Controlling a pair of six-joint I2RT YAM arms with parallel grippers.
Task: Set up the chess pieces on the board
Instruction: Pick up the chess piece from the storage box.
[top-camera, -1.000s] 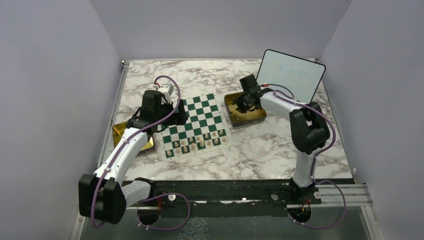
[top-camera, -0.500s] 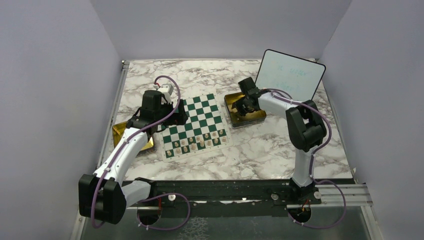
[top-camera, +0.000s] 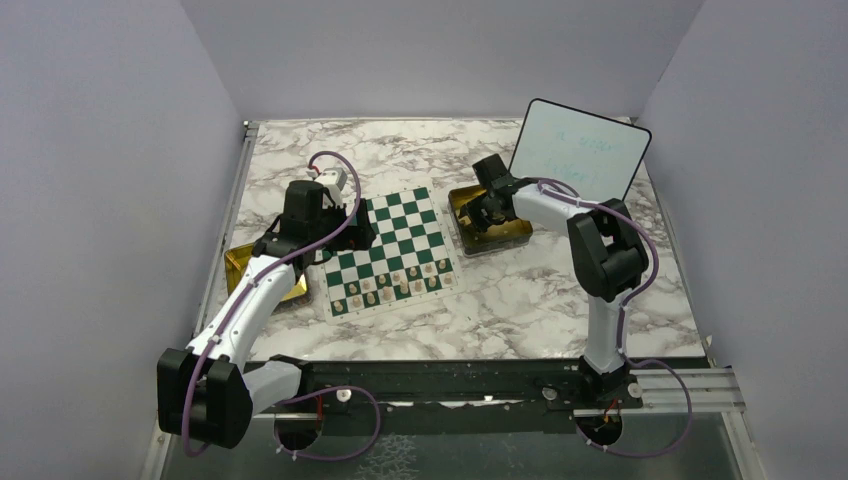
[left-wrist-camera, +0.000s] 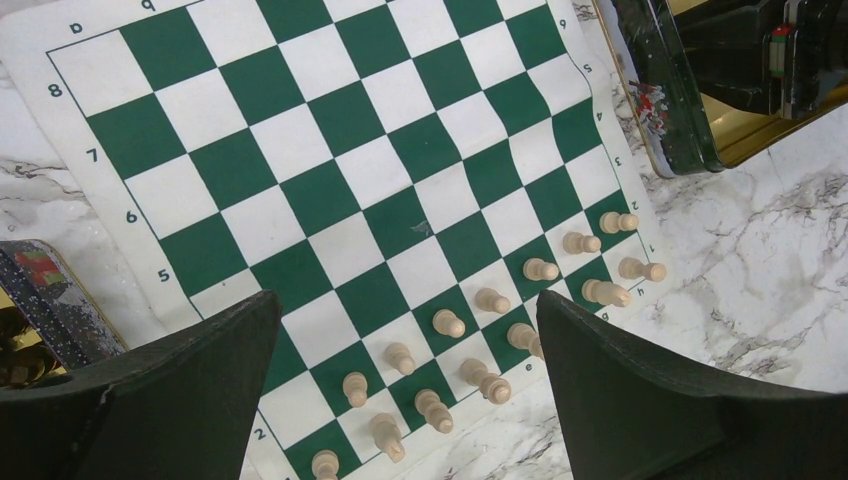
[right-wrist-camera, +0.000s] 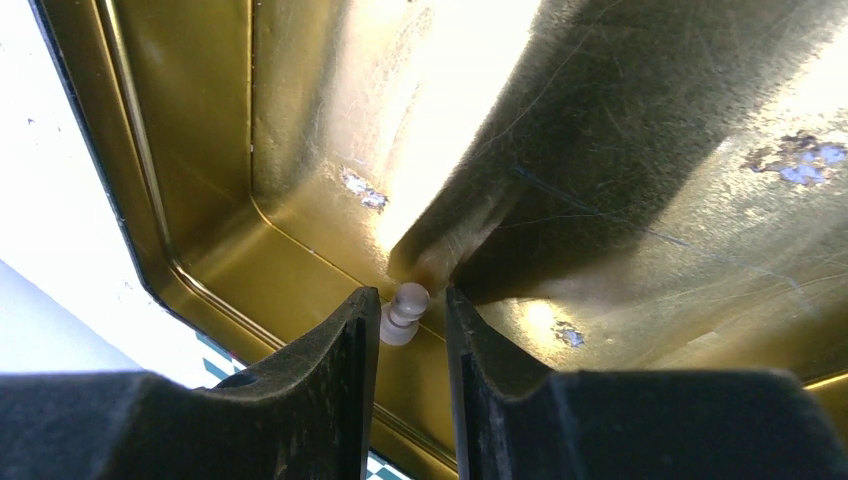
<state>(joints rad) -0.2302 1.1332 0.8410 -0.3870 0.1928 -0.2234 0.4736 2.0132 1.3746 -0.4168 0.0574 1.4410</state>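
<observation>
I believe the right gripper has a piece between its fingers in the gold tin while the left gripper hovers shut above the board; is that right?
Not quite: the left gripper is open, not shut, above the board, as the left wrist view shows. The right gripper does have a piece between its fingers in the gold tin.

The left arm (top-camera: 250, 290) reaches far over the desk's left side, its hand (left-wrist-camera: 405, 310) spread wide, pointing down. The right arm (top-camera: 600, 250) folds toward the far centre, its hand (top-camera: 482, 212) lowered, fingers (right-wrist-camera: 340, 360) narrowed around a chess piece (right-wrist-camera: 405, 312); contact is unclear.
</observation>
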